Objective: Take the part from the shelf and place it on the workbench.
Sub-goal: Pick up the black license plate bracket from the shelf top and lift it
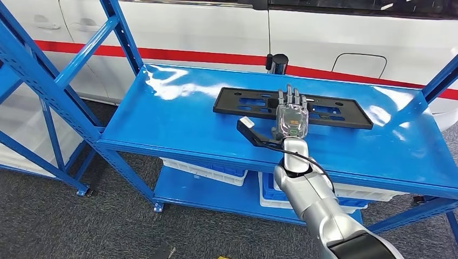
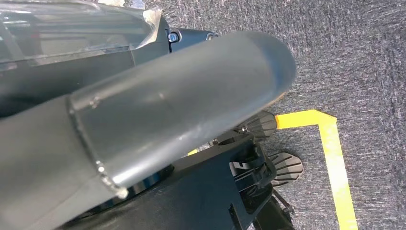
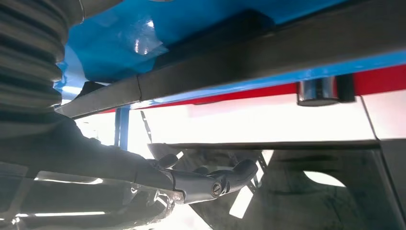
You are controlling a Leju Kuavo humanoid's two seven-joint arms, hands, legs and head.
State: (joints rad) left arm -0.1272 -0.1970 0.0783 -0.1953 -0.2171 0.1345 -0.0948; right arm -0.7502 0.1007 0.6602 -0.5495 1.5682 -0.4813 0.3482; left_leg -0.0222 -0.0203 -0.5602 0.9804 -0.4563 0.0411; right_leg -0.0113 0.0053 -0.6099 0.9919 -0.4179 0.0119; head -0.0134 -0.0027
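I see the right hand [image 1: 291,114] stretched out flat over the top shelf, fingers straight and slightly apart, holding nothing. Fingertips lie near the far edge of the long flat black plastic part with cut-outs [image 1: 335,114]; can't tell if they touch it. The thumb juts out to the side. Right wrist view: grey ribbed cover and thumb [image 3: 210,179] close up, the part's dark edge [image 3: 268,60] across the blue surface.

The part lies flat on the glossy blue metal shelf [image 1: 178,118], toward the back, one piece.

Left hand: I can't tell its state; left wrist view shows grey carpet [image 2: 354,57] with a yellow tape corner [image 2: 330,143].

Lower shelf level: two white plastic bins [image 1: 202,171], [image 1: 367,193] with blue crates inside; contents hidden.

Behind the shelf: one white vehicle body with a red stripe [image 1: 189,55], one small black cylinder [image 1: 279,63] at the back edge. A second blue rack [image 1: 32,81] stands at left.
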